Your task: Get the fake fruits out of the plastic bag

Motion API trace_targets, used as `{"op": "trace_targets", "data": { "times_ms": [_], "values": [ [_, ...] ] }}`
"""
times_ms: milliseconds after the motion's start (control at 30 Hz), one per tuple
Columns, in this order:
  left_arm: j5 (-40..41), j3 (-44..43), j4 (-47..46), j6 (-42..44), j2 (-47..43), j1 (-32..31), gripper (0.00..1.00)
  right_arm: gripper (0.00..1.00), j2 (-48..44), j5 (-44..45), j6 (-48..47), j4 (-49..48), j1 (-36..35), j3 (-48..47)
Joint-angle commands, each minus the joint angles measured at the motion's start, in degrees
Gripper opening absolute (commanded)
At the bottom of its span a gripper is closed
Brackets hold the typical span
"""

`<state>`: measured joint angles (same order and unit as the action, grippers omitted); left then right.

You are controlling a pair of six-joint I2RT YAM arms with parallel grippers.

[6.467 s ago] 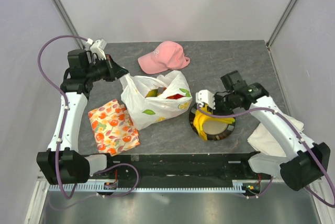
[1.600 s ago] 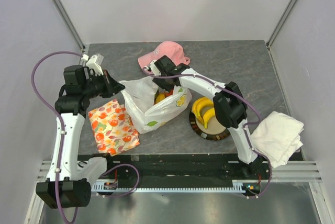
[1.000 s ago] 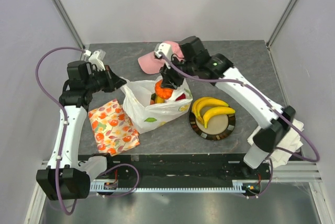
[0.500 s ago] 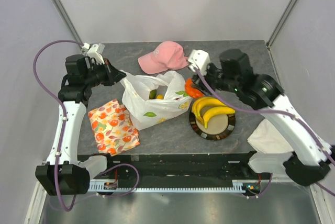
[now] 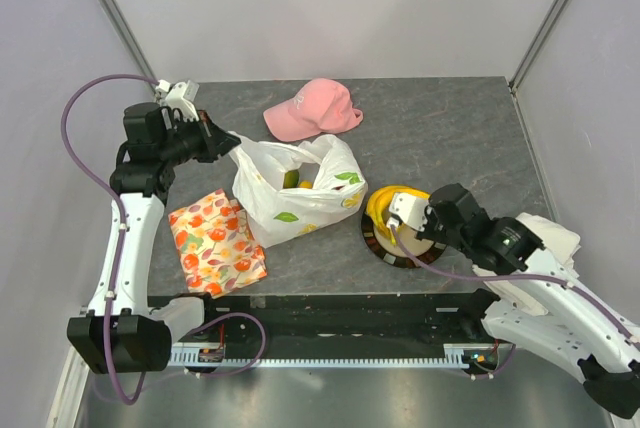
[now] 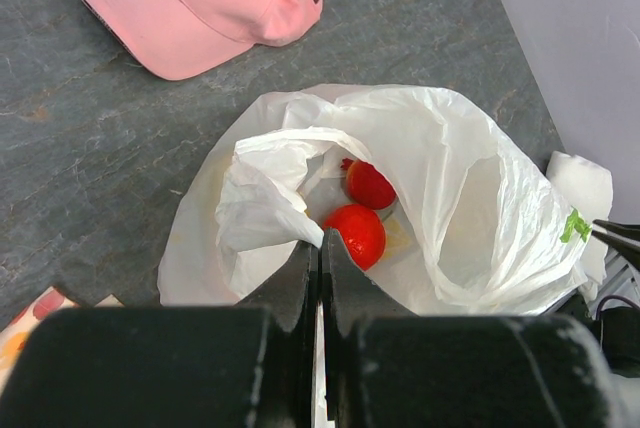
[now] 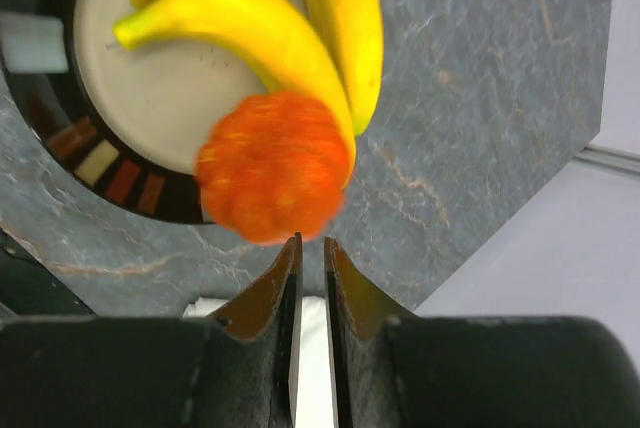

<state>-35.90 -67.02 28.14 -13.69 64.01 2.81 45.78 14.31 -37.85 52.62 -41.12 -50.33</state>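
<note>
The right pincer [image 7: 310,248] has its jaws drawn almost together, with a thin slit between them and nothing in it. Just past its tips is the orange fruit [image 7: 272,168], blurred, over the rim of the plate [image 7: 120,173]. Whether the tips touch it I cannot tell. Against it lie the bananas [image 7: 250,33], curved across the plate, which sits on the table [image 7: 450,98].

The left pincer [image 6: 318,260] is pinched tight on a fold of the bag [image 6: 460,188] at its rim, holding the mouth up and open. Inside lie two red fruits [image 6: 357,233], side by side, close beyond that pincer's tips.

In the top view the bag lies just beside the plate, on its left, with its mouth facing up. The left pincer is nearer the red fruits but is taken up with the bag. So I judge the right one must cross leftward over the plate and come down into the mouth. The red fruits are round, so they set no grip direction.
</note>
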Motion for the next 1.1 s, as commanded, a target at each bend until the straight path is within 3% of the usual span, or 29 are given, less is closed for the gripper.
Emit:
{"op": "trace_targets", "data": {
  "times_ms": [0,367,467,500,567,1067],
  "values": [
    [1.27,-2.32,-1.34,1.92,-1.60,-0.26,0.02,0.20,0.00,5.55,-2.76,-7.79,-0.10,3.30],
    [1.45,-1.26,-0.89,2.00,-2.40,-0.08,0.02,0.24,3.70,2.32,4.08,-5.78,-0.01,-0.99],
    [1.27,-1.53,-0.89,2.18,-1.87,-0.17,0.02,0.43,6.51,-2.86,13.30,-0.43,0.08,-6.25],
    [1.18,-1.62,-0.89,2.18,-1.78,-0.08,0.02,0.55,8.86,-8.10,15.67,1.07,-0.01,-7.15],
    [0.92,-1.79,-0.89,2.09,-1.34,-0.17,0.01,0.62,12.47,-11.65,21.58,4.76,0.17,-8.47],
    [0.57,-0.65,-1.77,2.00,-1.08,-0.17,0.01,0.60,19.16,-14.03,21.41,5.04,2.54,-4.61]
  ]
}}
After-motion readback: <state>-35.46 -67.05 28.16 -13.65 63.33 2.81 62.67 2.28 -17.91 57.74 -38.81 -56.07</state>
